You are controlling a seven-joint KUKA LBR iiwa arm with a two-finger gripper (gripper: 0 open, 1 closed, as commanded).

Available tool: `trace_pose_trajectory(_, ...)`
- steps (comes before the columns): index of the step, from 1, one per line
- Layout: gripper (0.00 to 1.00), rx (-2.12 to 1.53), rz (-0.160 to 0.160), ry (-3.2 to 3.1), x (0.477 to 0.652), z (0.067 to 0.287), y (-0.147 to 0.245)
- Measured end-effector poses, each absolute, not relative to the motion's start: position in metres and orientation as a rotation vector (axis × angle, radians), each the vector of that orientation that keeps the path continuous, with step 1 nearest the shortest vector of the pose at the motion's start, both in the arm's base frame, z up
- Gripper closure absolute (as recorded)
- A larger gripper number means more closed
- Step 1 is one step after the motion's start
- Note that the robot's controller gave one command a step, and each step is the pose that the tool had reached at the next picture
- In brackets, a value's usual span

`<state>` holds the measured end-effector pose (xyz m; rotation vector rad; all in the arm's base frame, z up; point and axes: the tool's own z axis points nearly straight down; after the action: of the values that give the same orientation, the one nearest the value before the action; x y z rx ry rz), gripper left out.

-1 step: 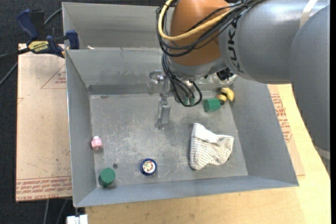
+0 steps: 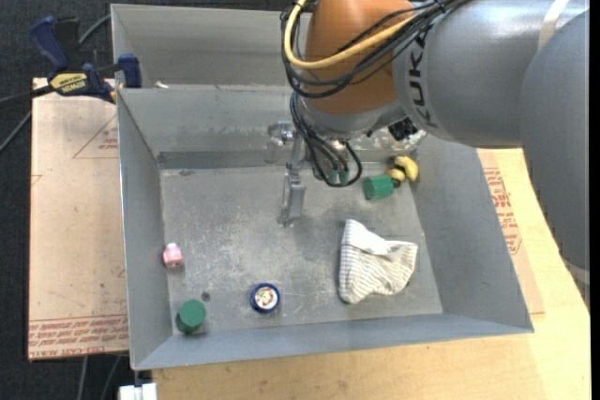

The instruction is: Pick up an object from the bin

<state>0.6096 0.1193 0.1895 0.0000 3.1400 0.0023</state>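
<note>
My gripper [image 2: 292,213] hangs under the orange wrist cover, over bare bin floor near the middle of the bin, with no loose thing touching it. The nearest things are a small green block [image 2: 379,188] to its right and a yellow piece [image 2: 405,169] just beyond that, by the right wall. A crumpled white cloth [image 2: 375,270] lies on the floor below and to the right of the gripper.
A small pink piece [image 2: 172,255] lies by the left wall. A green cylinder [image 2: 191,317] stands in the near left corner, and a blue round cap [image 2: 265,298] lies near the front wall. The arm and its cables cover the bin's back right.
</note>
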Motion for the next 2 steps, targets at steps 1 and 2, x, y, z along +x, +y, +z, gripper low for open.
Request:
trace_pose_trajectory(1,0.00,0.088,0.000,3.154,0.555,0.110,0.084)
trace_pose_trajectory(2,0.00,-0.025,0.003,3.139,0.581,0.067,0.061)
